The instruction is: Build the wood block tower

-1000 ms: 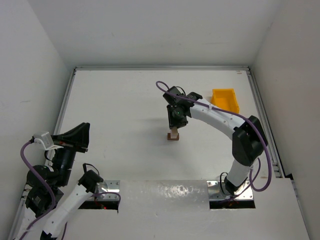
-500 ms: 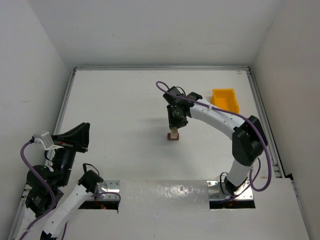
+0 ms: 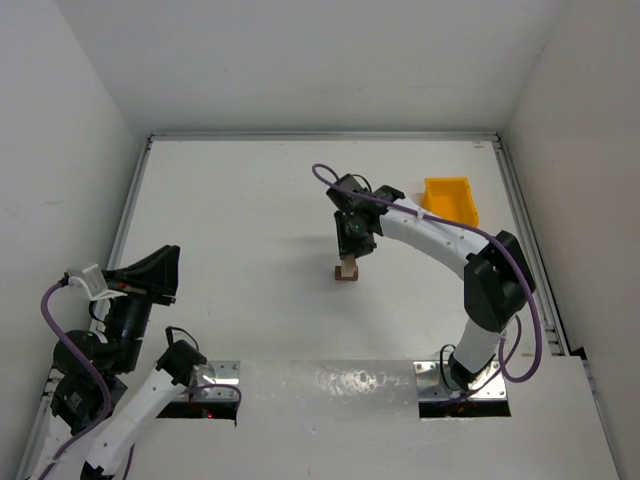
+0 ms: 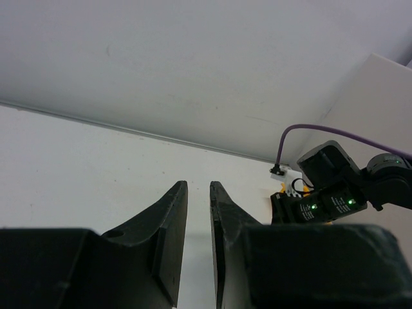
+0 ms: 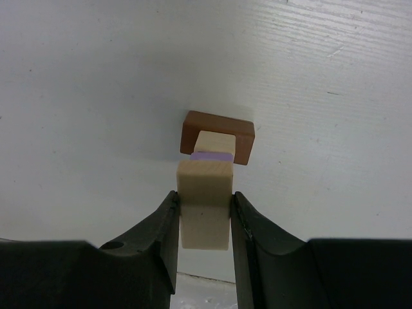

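- Your left claw is parked at the near left of the white counter. Its fingers are almost together, with only a thin slit between them and nothing in it.
- Your right claw is clamped on a light tan wooden block, gripping its two flat sides.
- Straight beyond the right claw's tips is the rest of the tower: a thin purple wooden piece on a small tan wooden block, seated in a dark brown wooden block. I cannot tell whether the held block already touches the purple piece.
- Expect these blocks to be light, stiff and smooth. The narrow stack will likely topple at a nudge, so keep hold of opposite flat faces at mid-height.
- A yellow plastic bin sits well to the right of that claw.
- No brand, label or writing is readable.
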Controlling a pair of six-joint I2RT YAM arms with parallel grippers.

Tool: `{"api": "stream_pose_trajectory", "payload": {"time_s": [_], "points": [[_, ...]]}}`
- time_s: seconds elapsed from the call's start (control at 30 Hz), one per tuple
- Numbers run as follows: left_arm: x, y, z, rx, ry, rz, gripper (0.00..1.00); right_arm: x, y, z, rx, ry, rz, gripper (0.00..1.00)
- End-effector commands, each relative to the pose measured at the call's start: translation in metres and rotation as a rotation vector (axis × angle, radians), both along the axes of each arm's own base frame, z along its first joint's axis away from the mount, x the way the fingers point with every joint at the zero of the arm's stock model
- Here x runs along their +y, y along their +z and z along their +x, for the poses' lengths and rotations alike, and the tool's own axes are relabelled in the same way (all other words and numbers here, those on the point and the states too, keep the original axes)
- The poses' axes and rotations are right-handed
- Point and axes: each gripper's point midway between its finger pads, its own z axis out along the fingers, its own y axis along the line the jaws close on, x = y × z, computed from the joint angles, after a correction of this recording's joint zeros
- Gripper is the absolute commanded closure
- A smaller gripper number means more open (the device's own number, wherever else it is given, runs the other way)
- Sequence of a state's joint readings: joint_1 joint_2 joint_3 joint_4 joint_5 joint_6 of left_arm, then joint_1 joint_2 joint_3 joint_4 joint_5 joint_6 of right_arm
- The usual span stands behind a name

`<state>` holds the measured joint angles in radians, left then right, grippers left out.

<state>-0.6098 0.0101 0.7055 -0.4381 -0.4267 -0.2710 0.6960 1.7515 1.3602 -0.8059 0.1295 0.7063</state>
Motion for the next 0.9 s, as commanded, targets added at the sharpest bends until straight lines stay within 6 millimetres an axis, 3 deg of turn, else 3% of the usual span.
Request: {"api": "stream_pose_trajectory", "payload": {"time_s": [0.0, 0.87], "points": [[0.0045, 0.0097, -0.0078, -0.045, -0.007, -0.037, 0.82, -0.0008, -0.0018, 0.0053, -0.019, 0.002, -0.004, 0.69], [0.0052, 0.01, -0.0084, -0.048, -0.005, -0.039, 0.82, 0.0011, -0.0035, 0.0059, -0.016, 0.003, 0.002, 0.64]]}}
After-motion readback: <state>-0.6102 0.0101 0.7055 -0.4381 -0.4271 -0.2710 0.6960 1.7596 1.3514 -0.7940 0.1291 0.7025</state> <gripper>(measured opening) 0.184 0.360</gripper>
